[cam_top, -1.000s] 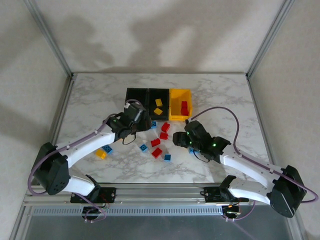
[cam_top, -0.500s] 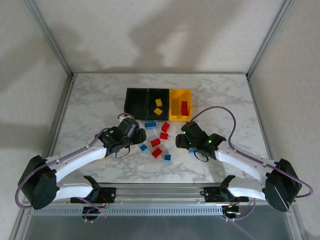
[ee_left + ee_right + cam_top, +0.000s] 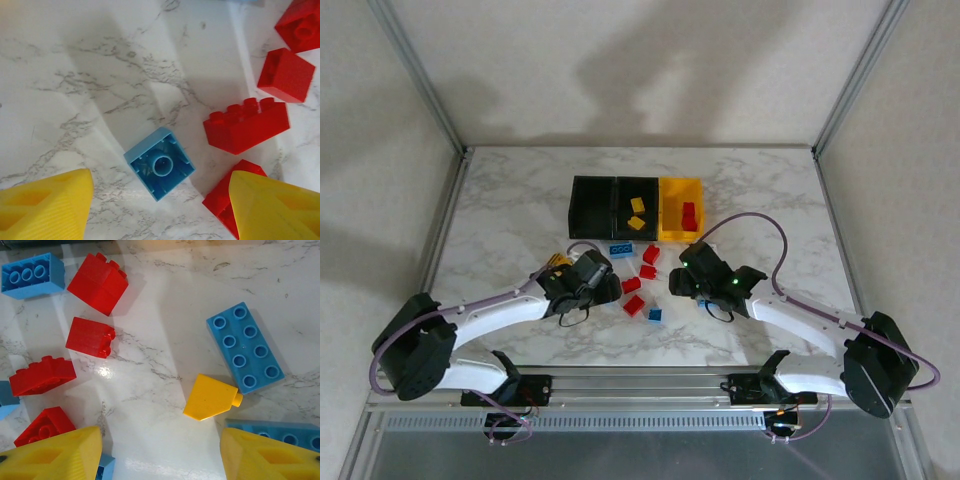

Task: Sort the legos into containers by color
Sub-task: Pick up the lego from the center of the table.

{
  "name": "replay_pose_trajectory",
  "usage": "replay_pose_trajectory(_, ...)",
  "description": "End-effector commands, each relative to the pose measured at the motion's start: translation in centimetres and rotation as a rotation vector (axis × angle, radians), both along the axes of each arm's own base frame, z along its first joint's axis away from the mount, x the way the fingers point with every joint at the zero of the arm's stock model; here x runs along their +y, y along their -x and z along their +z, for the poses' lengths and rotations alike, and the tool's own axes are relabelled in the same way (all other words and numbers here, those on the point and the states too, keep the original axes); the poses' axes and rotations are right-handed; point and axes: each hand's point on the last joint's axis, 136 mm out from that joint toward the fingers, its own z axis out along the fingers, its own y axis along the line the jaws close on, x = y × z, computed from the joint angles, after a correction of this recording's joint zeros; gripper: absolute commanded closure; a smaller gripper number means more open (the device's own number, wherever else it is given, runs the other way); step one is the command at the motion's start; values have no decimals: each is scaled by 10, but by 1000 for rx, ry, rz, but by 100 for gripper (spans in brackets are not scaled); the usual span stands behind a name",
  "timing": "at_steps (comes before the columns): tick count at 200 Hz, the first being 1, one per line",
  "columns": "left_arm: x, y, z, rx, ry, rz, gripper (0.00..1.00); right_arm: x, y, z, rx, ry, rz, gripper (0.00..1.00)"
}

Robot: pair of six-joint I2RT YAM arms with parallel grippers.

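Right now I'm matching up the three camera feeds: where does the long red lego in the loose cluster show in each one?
Top external: the long red lego lies just below picture centre, slightly left.
Left wrist: the long red lego is right of centre, its studs toward the top.
Right wrist: the long red lego is at the left edge, midway down.
Shared landmark: the squarish red lego sits just above-right of it in all three.

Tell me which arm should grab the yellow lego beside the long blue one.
Right. The yellow lego lies just ahead, between the open right fingers; the open left fingers flank an upturned blue lego instead.
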Motion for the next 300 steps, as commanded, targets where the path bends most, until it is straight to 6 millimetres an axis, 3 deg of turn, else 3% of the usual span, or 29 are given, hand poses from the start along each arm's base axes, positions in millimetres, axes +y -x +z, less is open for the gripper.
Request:
replay_pose_trajectory(1,8,3,-12,16,-19,73,28,-1,0,1,-2,-18,-15,36)
replay_pose_trajectory(58,-7,0,-24,35,-17,58,27,-2,0,-1,-4,-8,-11,36)
replay_pose_trajectory(101,-11,-4,-38,51,-60,49,32,-3,1,-2,-5,-8,-10,36)
replay_pose_trajectory(153,-6,-4,-37,52,-103,39,64,-5,1,-2,-11,-13,-18,36)
replay_pose_trajectory(175,-4,-6,-28,31,-111,34,72,-4,1,0,-17,-21,-14,37)
replay_pose_trajectory(193,-1,-10,-16,0,-123,35,72,1,0,5,-32,-49,8,37)
replay_pose_trajectory(237,1,-24,9,-52,-108,33,74,46,16,31,-79,-203,238,37)
replay_pose_trajectory(300,14,-64,39,-108,-104,66,75,68,16,45,-109,-266,302,37)
